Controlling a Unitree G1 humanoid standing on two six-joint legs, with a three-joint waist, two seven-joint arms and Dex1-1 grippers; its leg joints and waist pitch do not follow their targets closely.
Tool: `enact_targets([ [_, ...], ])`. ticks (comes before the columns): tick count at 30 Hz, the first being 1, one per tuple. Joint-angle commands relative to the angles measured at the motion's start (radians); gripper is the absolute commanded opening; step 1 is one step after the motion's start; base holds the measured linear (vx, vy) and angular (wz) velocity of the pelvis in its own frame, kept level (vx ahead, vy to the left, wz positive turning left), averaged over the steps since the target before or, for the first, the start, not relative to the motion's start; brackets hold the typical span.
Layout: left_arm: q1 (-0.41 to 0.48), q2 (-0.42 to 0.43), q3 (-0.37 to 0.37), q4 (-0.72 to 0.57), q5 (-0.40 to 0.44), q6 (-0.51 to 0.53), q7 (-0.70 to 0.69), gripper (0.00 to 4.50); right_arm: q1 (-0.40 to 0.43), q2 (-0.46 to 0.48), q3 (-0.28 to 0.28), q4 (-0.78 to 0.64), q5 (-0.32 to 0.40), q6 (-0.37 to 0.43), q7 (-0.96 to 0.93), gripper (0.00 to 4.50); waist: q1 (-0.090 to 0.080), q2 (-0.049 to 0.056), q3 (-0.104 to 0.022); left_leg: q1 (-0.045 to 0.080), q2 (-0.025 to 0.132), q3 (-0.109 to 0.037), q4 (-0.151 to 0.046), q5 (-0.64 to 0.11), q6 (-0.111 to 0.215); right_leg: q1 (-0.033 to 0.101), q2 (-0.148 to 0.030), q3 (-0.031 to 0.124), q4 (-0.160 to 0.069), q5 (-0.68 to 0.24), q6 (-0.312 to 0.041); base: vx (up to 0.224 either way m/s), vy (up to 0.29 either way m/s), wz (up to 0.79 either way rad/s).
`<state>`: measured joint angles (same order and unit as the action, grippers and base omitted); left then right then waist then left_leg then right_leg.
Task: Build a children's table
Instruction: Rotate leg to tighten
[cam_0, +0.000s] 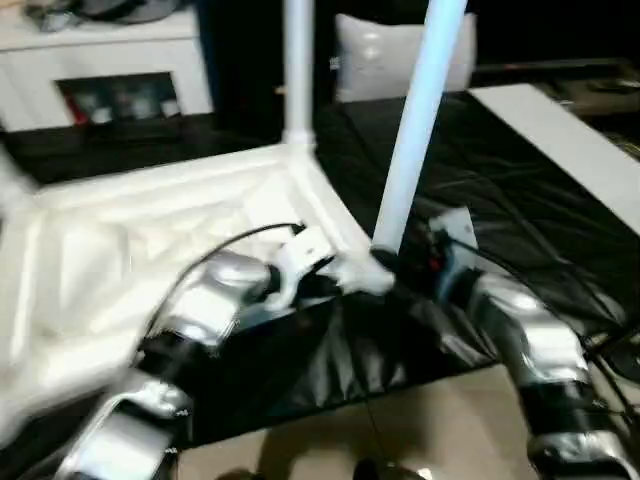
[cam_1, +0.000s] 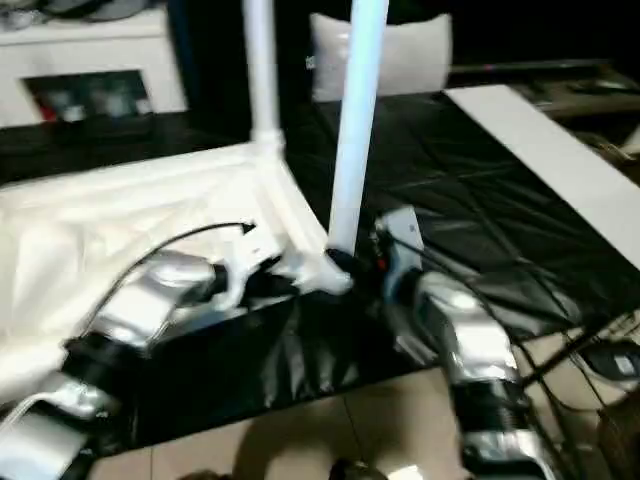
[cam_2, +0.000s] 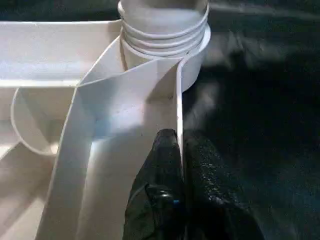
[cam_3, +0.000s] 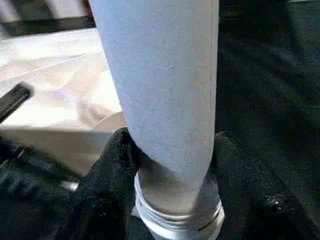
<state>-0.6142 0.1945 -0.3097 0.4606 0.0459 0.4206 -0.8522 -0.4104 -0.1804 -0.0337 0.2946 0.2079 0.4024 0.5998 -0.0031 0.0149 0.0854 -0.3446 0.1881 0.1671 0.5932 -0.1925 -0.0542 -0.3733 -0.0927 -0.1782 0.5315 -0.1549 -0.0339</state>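
The children's table top (cam_0: 120, 240) lies upside down on the black work table, ribbed underside up. One white leg (cam_0: 298, 70) stands upright in the far corner socket. A second leg (cam_0: 415, 120) leans slightly over the near corner socket (cam_0: 368, 278), its threaded collar (cam_3: 175, 220) at the bottom. My right gripper (cam_3: 172, 165) is shut on this leg just above the collar, one black finger on each side. My left gripper (cam_2: 179, 142) is shut on the table top's thin edge wall (cam_2: 177, 105), a short way from the same socket (cam_2: 162, 30).
A white cabinet (cam_0: 100, 60) stands at the back left and a white cushion (cam_0: 380, 55) behind the legs. A long white board (cam_0: 570, 140) lies on the black cover at right. Cables (cam_1: 600, 350) trail by the table's near right edge, with floor below.
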Motion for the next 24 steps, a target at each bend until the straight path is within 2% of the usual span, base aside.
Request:
enact_targets([
  [1, -0.06, -0.072, 0.007, -0.023, -0.017, -0.001, 0.06, 0.0, -0.035, 0.067, 0.039, 0.05, -0.002, 0.009, -0.075, 1.94, 0.002, -0.008, -0.058, 0.031, 0.022, -0.032, -0.053, -0.465, -0.014, 0.023, -0.106, 0.03, -0.123, -0.708, 0.004, 0.0, 0.0, 0.0],
  [2, -0.071, -0.09, 0.019, -0.013, -0.007, 0.007, 0.106, 0.0, -0.048, 0.082, 0.035, 0.077, -0.017, -0.02, -0.106, 2.29, 0.002, -0.008, -0.059, 0.02, 0.017, -0.029, -0.046, -0.412, -0.004, 0.031, -0.109, 0.025, -0.126, -0.726, 0.018, 0.0, 0.0, 0.0],
  [3, -0.08, -0.104, 0.029, -0.005, 0.0, 0.01, 0.143, 0.0, -0.06, 0.097, 0.026, 0.102, -0.026, -0.048, -0.136, 2.29, 0.003, 0.004, -0.067, 0.008, 0.033, -0.033, -0.054, -0.356, 0.011, 0.04, -0.1, 0.021, -0.122, -0.658, 0.03, 0.0, 0.0, 0.0],
  [5, -0.09, -0.12, 0.043, -0.003, 0.005, 0.024, 0.186, 0.0, -0.079, 0.126, -0.002, 0.131, -0.022, -0.077, -0.185, 2.66, 0.002, 0.008, -0.071, 0.004, 0.05, -0.039, -0.066, -0.366, 0.019, 0.043, -0.094, 0.025, -0.107, -0.559, 0.01, 0.0, 0.0, 0.0],
  [6, -0.091, -0.121, 0.046, -0.004, 0.006, 0.026, 0.191, 0.0, -0.083, 0.13, -0.007, 0.134, -0.019, -0.081, -0.189, 2.69, 0.0, 0.01, -0.073, -0.002, 0.062, -0.044, -0.077, -0.379, 0.02, 0.044, -0.092, 0.034, -0.091, -0.473, -0.024, 0.0, 0.0, 0.0],
  [7, -0.091, -0.123, 0.048, -0.01, 0.008, 0.031, 0.194, 0.0, -0.086, 0.132, -0.007, 0.134, -0.031, -0.096, -0.192, 2.69, 0.001, 0.008, -0.074, -0.003, 0.062, -0.043, -0.078, -0.378, 0.021, 0.043, -0.091, 0.039, -0.084, -0.439, -0.038, 0.0, 0.0, 0.0],
  [8, -0.09, -0.122, 0.048, -0.014, 0.006, 0.032, 0.189, 0.0, -0.086, 0.13, -0.004, 0.131, -0.035, -0.104, -0.186, 2.77, 0.006, 0.004, -0.078, -0.003, 0.058, -0.038, -0.077, -0.343, 0.024, 0.041, -0.095, 0.05, -0.074, -0.382, -0.074, 0.051, -0.002, 0.03],
  [10, -0.087, -0.117, 0.044, -0.021, 0.005, 0.031, 0.179, 0.0, -0.085, 0.124, 0.004, 0.125, -0.042, -0.114, -0.177, 2.93, 0.014, -0.007, -0.082, -0.014, 0.049, -0.026, -0.071, -0.227, 0.048, 0.042, -0.092, 0.067, -0.055, -0.306, -0.128, 0.067, -0.011, 0.03],
  [11, -0.083, -0.11, 0.038, -0.025, 0.004, 0.026, 0.166, 0.0, -0.082, 0.117, 0.007, 0.118, -0.044, -0.121, -0.168, 3.07, 0.017, -0.011, -0.085, -0.02, 0.045, -0.023, -0.068, -0.198, 0.057, 0.045, -0.091, 0.071, -0.05, -0.299, -0.133, 0.059, -0.027, 0.02],
  [12, -0.08, -0.106, 0.034, -0.027, 0.004, 0.023, 0.16, 0.0, -0.081, 0.114, 0.009, 0.117, -0.045, -0.128, -0.165, 3.24, 0.028, -0.013, -0.088, -0.019, 0.04, -0.017, -0.063, -0.15, 0.074, 0.042, -0.093, 0.081, -0.044, -0.279, -0.149, 0.0, 0.0, 0.0],
  [13, -0.074, -0.097, 0.029, -0.031, 0.003, 0.016, 0.143, 0.0, -0.078, 0.102, 0.007, 0.112, -0.044, -0.136, -0.154, 3.24, 0.031, -0.012, -0.091, -0.024, 0.039, -0.016, -0.06, -0.116, 0.085, 0.043, -0.093, 0.085, -0.034, -0.243, -0.161, 0.0, 0.0, 0.0],
  [14, -0.067, -0.085, 0.021, -0.032, 0.005, -0.003, 0.123, 0.0, -0.076, 0.083, 0.004, 0.116, -0.043, -0.165, -0.132, 3.34, 0.044, -0.009, -0.099, -0.031, 0.041, -0.015, -0.053, -0.016, 0.129, 0.044, -0.088, 0.086, -0.014, -0.13, -0.182, 0.0, 0.0, 0.0],
  [15, -0.061, -0.073, 0.012, -0.034, 0.007, -0.017, 0.103, 0.0, -0.069, 0.064, 0.004, 0.108, -0.035, -0.177, -0.098, 3.49, 0.053, -0.008, -0.101, -0.028, 0.041, -0.013, -0.046, 0.029, 0.156, 0.038, -0.084, 0.088, -0.003, -0.054, -0.203, 0.0, 0.0, 0.0],
  [17, -0.051, -0.05, -0.005, -0.038, 0.011, -0.028, 0.076, 0.0, -0.058, 0.03, 0.002, 0.093, -0.025, -0.19, -0.052, 3.61, 0.057, -0.011, -0.104, -0.033, 0.038, -0.013, -0.042, 0.058, 0.183, 0.041, -0.081, 0.09, 0.014, 0.015, -0.223, 0.0, 0.0, 0.0],
  [18, -0.047, -0.038, -0.011, -0.039, 0.01, -0.038, 0.057, 0.0, -0.047, 0.004, 0.008, 0.078, -0.013, -0.187, 0.003, 3.71, 0.064, -0.01, -0.101, -0.035, 0.036, -0.011, -0.039, 0.058, 0.204, 0.039, -0.081, 0.089, 0.013, 0.032, -0.23, 0.0, 0.0, 0.0],
  [19, -0.046, -0.032, -0.015, -0.039, 0.01, -0.043, 0.046, 0.0, -0.041, -0.011, 0.012, 0.069, -0.005, -0.187, 0.036, 3.78, 0.066, -0.012, -0.099, -0.035, 0.037, -0.009, -0.038, 0.047, 0.209, 0.038, -0.08, 0.09, 0.011, 0.021, -0.227, 0.0, 0.0, 0.0],
  [20, -0.043, -0.014, -0.025, -0.033, 0.014, -0.077, 0.016, 0.0, -0.028, -0.051, 0.016, 0.053, 0.007, -0.181, 0.1, 3.78, 0.073, -0.011, -0.098, -0.036, 0.038, -0.007, -0.038, 0.021, 0.206, 0.039, -0.08, 0.087, 0.004, -0.033, -0.216, 0.0, 0.0, 0.0],
  [21, -0.041, -0.002, -0.031, -0.029, 0.016, -0.092, -0.005, 0.0, -0.02, -0.077, 0.015, 0.042, 0.02, -0.172, 0.146, 3.87, 0.081, -0.011, -0.098, -0.036, 0.037, -0.007, -0.038, 0.001, 0.195, 0.041, -0.078, 0.085, -0.003, -0.092, -0.193, 0.0, 0.0, 0.0],
  [22, -0.04, 0.007, -0.035, -0.027, 0.017, -0.101, -0.02, 0.0, -0.015, -0.096, 0.014, 0.035, 0.029, -0.167, 0.178, 4.01, 0.085, -0.009, -0.093, -0.035, 0.041, -0.006, -0.04, -0.016, 0.183, 0.037, -0.075, 0.084, -0.009, -0.14, -0.174, 0.0, 0.0, 0.0],
  [23, -0.037, 0.023, -0.043, -0.023, 0.018, -0.126, -0.051, 0.0, -0.009, -0.13, 0.019, 0.033, 0.03, -0.177, 0.223, 4.01, 0.089, -0.002, -0.09, -0.033, 0.042, -0.008, -0.042, -0.029, 0.175, 0.034, -0.075, 0.083, -0.013, -0.17, -0.164, 0.0, 0.0, 0.0],
  [24, -0.034, 0.036, -0.049, -0.02, 0.018, -0.149, -0.078, 0.0, -0.005, -0.158, 0.026, 0.032, 0.027, -0.189, 0.26, 4.12, 0.093, -0.006, -0.089, -0.031, 0.046, -0.007, -0.044, -0.053, 0.156, 0.032, -0.074, 0.083, -0.02, -0.22, -0.146, 0.0, 0.0, 0.0],
])
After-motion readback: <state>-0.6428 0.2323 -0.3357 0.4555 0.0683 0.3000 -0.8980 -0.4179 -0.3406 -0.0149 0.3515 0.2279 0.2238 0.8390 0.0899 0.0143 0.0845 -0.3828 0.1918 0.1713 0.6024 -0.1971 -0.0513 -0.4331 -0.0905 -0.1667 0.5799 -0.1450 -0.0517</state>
